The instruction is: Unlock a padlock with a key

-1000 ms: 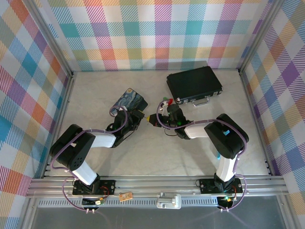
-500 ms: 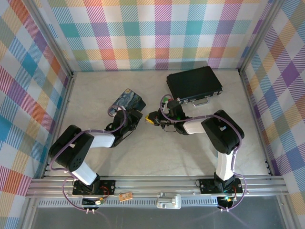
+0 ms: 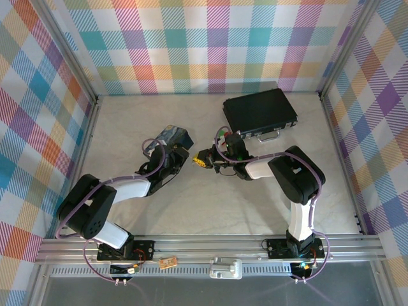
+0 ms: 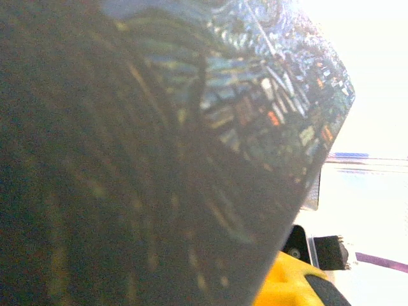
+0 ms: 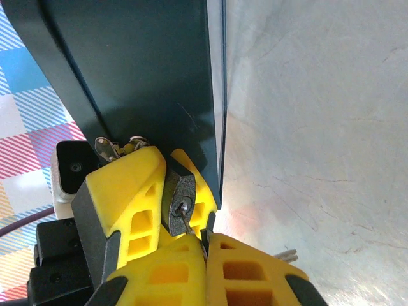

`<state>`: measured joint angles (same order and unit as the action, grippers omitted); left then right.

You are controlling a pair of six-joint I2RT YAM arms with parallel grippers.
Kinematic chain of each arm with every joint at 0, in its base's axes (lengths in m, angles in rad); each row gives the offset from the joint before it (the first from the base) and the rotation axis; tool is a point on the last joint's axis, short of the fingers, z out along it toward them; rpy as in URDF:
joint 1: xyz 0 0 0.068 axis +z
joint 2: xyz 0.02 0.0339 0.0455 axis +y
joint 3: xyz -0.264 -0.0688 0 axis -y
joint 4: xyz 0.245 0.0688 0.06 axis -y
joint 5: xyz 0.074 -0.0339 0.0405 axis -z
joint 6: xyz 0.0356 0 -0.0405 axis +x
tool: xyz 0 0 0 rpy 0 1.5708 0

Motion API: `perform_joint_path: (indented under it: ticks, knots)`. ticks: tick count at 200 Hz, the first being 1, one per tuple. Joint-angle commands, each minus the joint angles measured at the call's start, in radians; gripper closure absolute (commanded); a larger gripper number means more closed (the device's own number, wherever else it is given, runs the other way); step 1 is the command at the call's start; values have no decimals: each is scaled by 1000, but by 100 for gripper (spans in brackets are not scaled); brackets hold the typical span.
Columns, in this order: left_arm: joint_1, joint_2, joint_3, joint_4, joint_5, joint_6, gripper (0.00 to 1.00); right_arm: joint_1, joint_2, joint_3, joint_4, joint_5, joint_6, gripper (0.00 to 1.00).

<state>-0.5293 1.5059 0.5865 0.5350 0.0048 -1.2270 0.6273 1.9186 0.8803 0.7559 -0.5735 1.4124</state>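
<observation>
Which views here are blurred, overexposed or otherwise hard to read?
Left wrist: the tin sits too close, blurred and dark, and the background is blown out white. Right wrist: sharp on the padlock and key, with a faint reddish sheen on the table. Top external: even light, sharp throughout.

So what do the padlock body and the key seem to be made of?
The padlock: dull grey metal, matte, likely cast; brighter silvery ring around the keyhole. The key: thin bare metal shaft, grey with a faint glint; too slim to judge further.
</observation>
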Motion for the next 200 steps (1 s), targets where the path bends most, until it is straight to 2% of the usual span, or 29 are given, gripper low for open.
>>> perform_joint_path:
  ticks: [1, 43, 67, 90, 113, 163, 188, 200]
  knots:
    - [-53, 15, 54, 27, 157, -8, 100, 27, -5, 1, 117, 91, -79, 100]
    - [-54, 84, 48, 137, 168, -68, 100, 79, -37, -2, 70, 200, -421, 100]
    - [-52, 112, 42, 210, 199, -106, 100, 111, -32, -29, 144, 243, -648, 100]
    - [-52, 104, 42, 206, 220, -99, 100, 114, -17, -42, 191, 248, -711, 100]
    - [-52, 88, 41, 191, 236, -70, 100, 112, 5, -31, 227, 226, -661, 100]
    - [-46, 35, 26, 74, 291, 56, 100, 85, -33, 6, 148, 208, -317, 100]
    - [-16, -17, 18, -46, 271, 124, 100, 62, -45, 1, 107, 191, -199, 100]
    - [-4, -42, 20, -85, 256, 167, 100, 50, -35, -13, 144, 169, -136, 100]
